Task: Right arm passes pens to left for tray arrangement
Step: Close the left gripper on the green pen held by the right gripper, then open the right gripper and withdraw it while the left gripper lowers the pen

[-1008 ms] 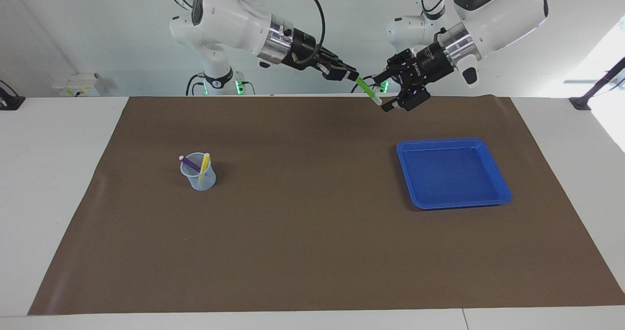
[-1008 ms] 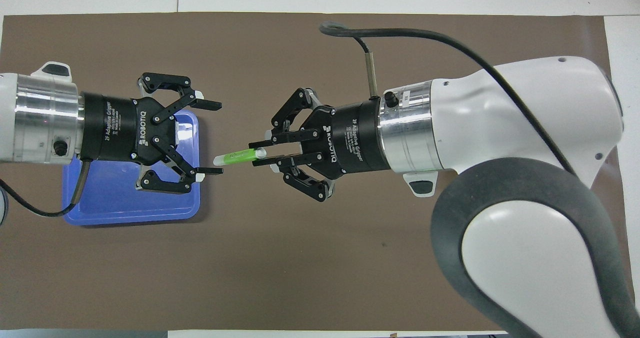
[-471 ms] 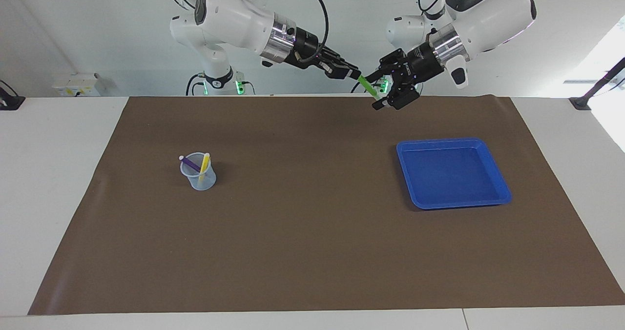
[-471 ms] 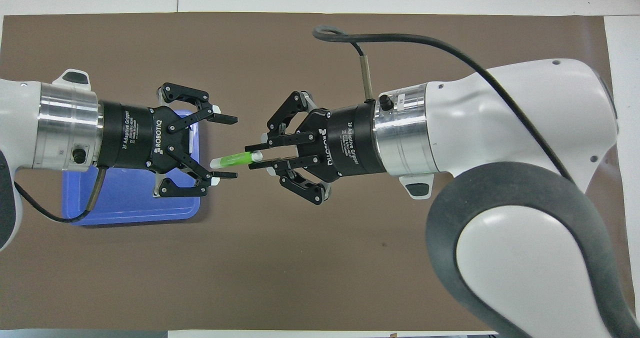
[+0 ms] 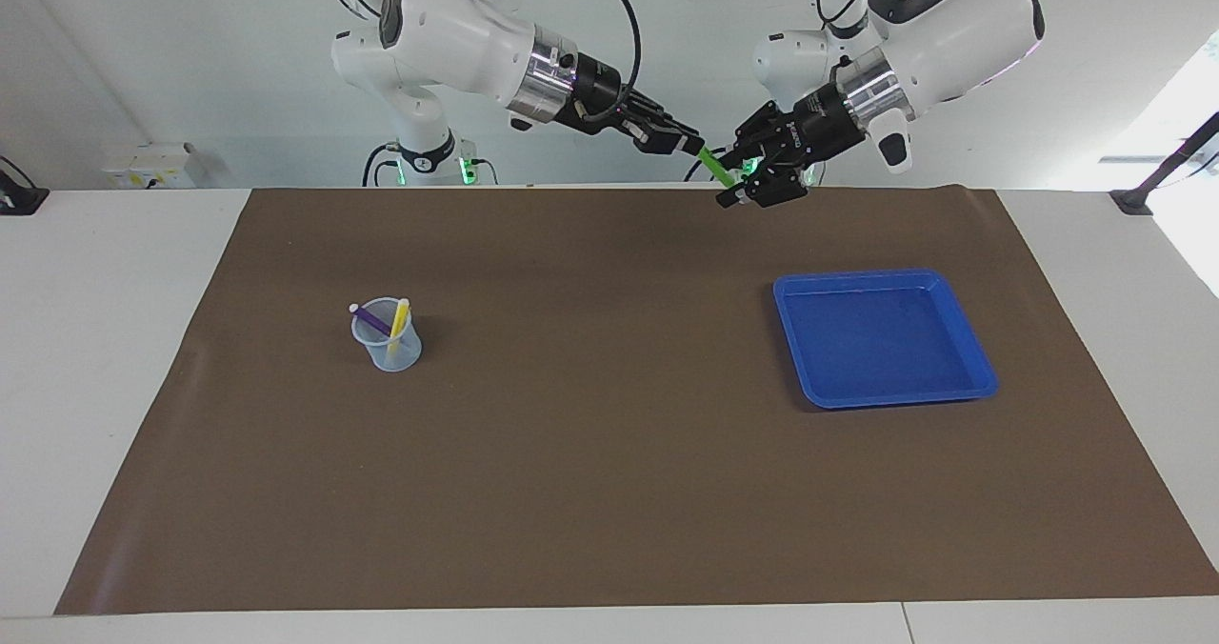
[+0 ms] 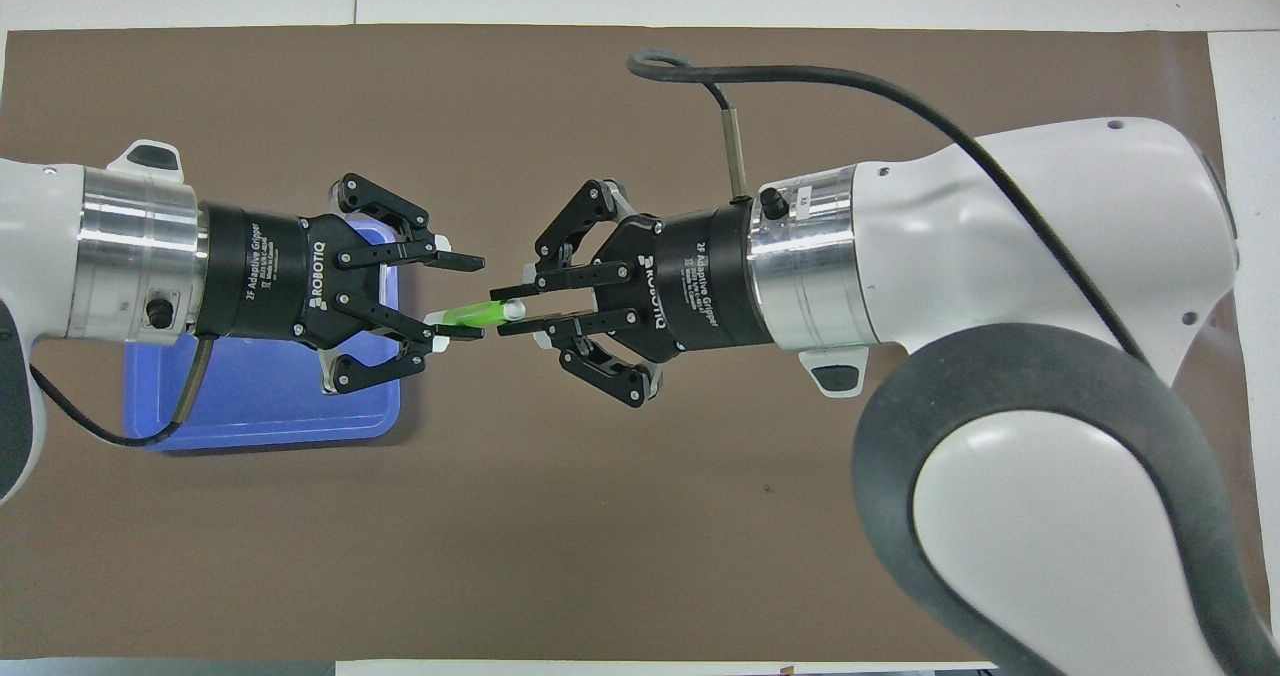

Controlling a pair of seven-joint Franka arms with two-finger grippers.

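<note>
Brown-matted desk, upper centre: right pincer (image 6: 512, 316) clamps light, stiff green pen (image 6: 470, 314); left pincer (image 6: 455, 294), fingers apart, straddles its free end.

The green pen (image 6: 475, 313) hangs in the air over the brown mat, near the middle of the table. The right gripper (image 6: 512, 311) clamps its one end, and the pale other end points toward the left gripper (image 6: 458, 296), whose fingers stand on either side of that end, one touching it, the other apart.

The yellow pen (image 5: 398, 324) and the purple pen (image 5: 369, 318) lean crossed in a small translucent cup (image 5: 388, 339) toward the right arm's end of the table.

The blue tray (image 5: 971, 363), squarish with a raised rim, lies flat toward the left arm's end, well apart from the cup.
</note>
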